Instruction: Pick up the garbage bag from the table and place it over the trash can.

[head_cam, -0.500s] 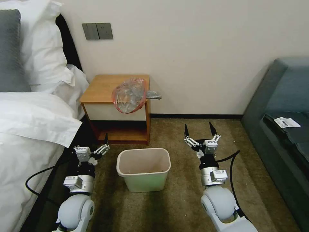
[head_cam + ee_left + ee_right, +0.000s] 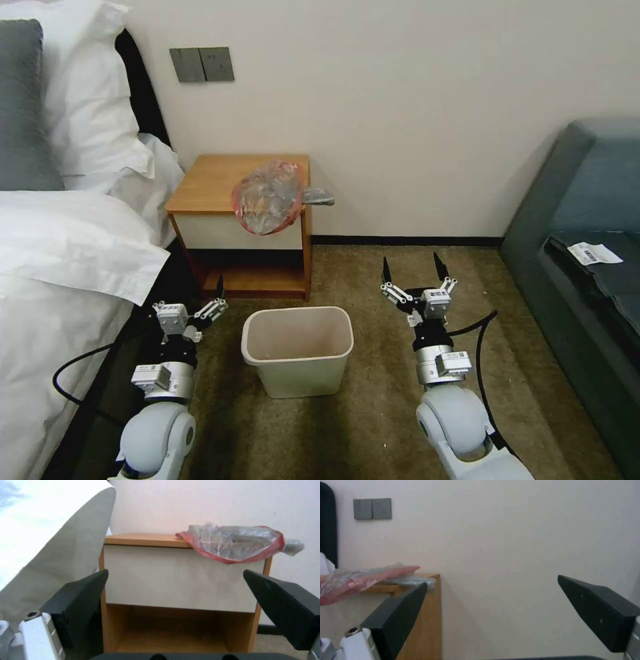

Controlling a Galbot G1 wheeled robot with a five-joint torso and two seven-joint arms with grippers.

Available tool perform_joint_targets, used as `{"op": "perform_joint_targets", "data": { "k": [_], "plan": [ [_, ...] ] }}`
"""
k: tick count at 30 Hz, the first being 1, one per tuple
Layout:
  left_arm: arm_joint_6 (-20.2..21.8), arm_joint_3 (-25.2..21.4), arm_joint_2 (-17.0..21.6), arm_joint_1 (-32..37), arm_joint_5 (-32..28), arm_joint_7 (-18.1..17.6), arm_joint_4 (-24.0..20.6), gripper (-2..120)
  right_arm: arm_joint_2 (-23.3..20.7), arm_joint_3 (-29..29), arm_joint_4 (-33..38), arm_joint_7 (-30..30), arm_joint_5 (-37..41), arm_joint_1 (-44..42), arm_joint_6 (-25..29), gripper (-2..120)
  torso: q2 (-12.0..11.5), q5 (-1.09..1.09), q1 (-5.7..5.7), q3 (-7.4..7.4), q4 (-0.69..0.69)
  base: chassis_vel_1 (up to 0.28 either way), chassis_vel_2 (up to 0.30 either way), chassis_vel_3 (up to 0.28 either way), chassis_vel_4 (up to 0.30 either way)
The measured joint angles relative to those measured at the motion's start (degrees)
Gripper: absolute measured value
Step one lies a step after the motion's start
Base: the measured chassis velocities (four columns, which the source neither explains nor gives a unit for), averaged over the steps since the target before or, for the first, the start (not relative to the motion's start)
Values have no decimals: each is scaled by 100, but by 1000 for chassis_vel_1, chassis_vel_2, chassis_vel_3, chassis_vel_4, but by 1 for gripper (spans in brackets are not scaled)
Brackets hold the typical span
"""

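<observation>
Currently: garbage bag (image 2: 269, 197) crumpled at front right corner of table (image 2: 207, 181), red rim draped over front edge. Trash can (image 2: 297, 350) on carpet before table. Left gripper (image 2: 188, 304) and right gripper (image 2: 414, 275) low, flanking can, fingers spread, holding nothing.

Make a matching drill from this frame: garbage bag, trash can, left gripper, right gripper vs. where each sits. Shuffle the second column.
Things:
1. garbage bag
2. trash can
3. left gripper
4. right gripper

Places:
A. on the carpet between the two arms
B. low beside the bed, open
C. draped over the table's front right corner
D. above the carpet, toward the sofa side, open

Pairs: 1-C, 2-A, 3-B, 4-D
</observation>
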Motion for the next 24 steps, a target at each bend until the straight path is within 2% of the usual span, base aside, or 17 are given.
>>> {"op": "perform_joint_targets", "data": {
  "k": [24],
  "plan": [
    [0,0,0,0,0,0,0,100,0,0,0,0,0,0,0,100,0,0,0,0,0,0,0,0,0]
  ]
}}
